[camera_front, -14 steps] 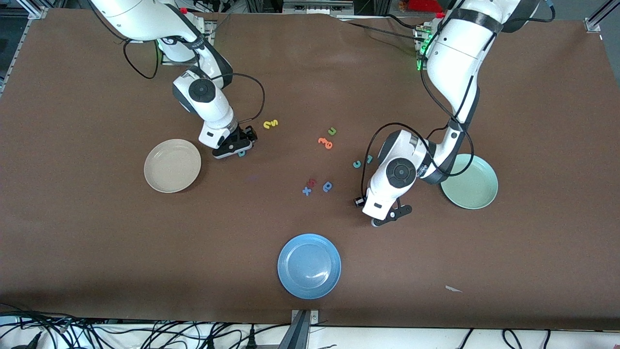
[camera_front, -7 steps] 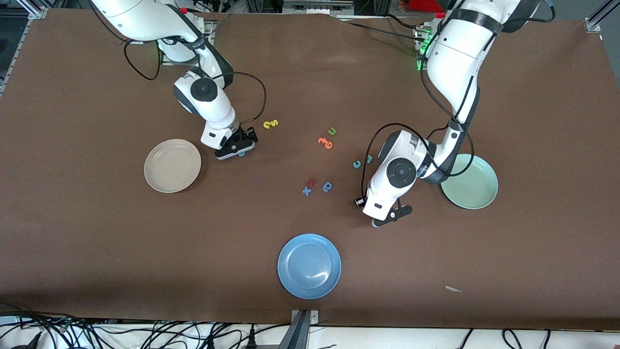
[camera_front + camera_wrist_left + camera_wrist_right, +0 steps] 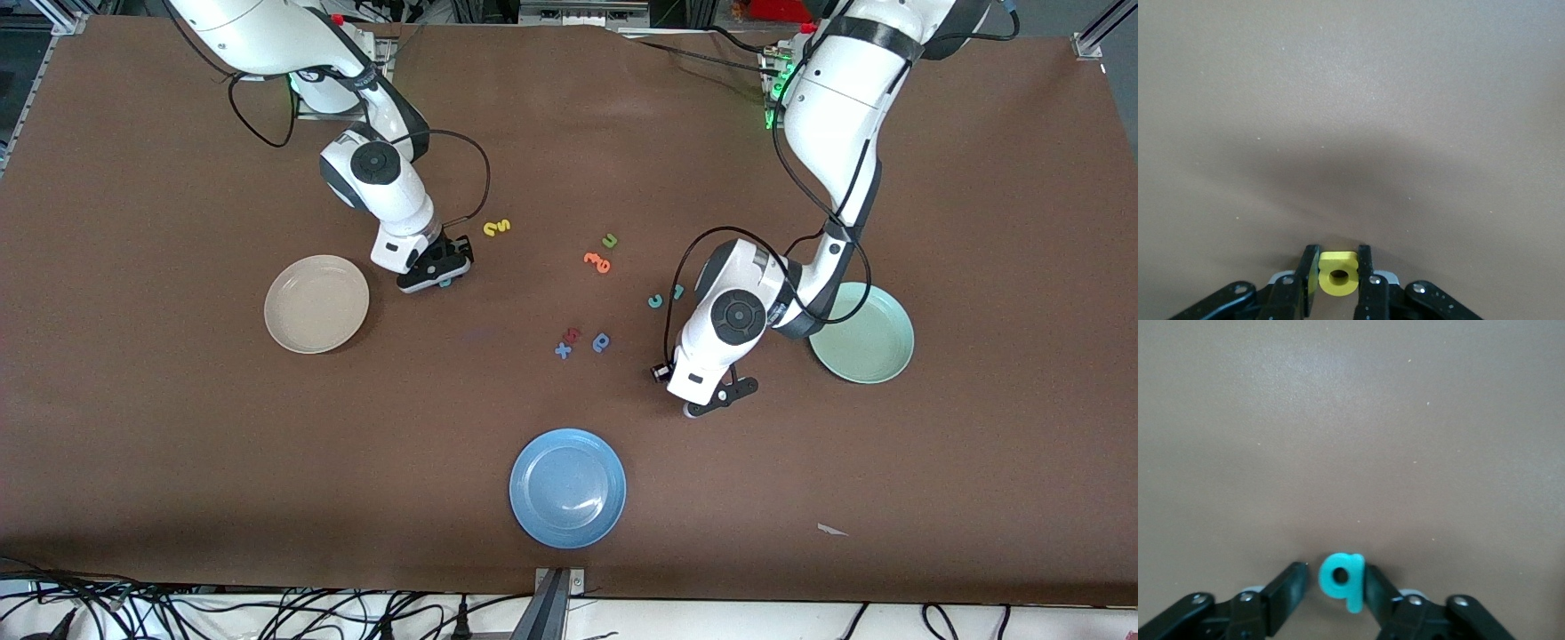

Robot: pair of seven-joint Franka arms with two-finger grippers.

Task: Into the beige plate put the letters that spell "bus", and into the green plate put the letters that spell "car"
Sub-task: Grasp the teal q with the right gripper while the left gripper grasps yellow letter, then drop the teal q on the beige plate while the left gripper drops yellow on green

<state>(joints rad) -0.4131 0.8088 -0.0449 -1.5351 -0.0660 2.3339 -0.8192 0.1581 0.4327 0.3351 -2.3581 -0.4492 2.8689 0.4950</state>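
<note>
Foam-light yellow "a" (image 3: 1337, 280) sits pinched between my left gripper (image 3: 1338, 285) jaws; my right gripper (image 3: 1335, 587) jaws straddle the teal "b" (image 3: 1341, 577), not yet pinching its flat sides.

Even overhead light, soft shadows, sharp focus.

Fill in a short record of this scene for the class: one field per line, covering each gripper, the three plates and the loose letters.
left gripper: shut on the yellow "a", over bare table near the green plate
right gripper: fingers either side of the teal "b", on the table beside the beige plate; grip not confirmed
beige plate: no letters in it
green plate: no letters in it
blue plate: no letters in it, nearest the front camera
loose letters: yellow pair, teal "c", orange letter
</note>
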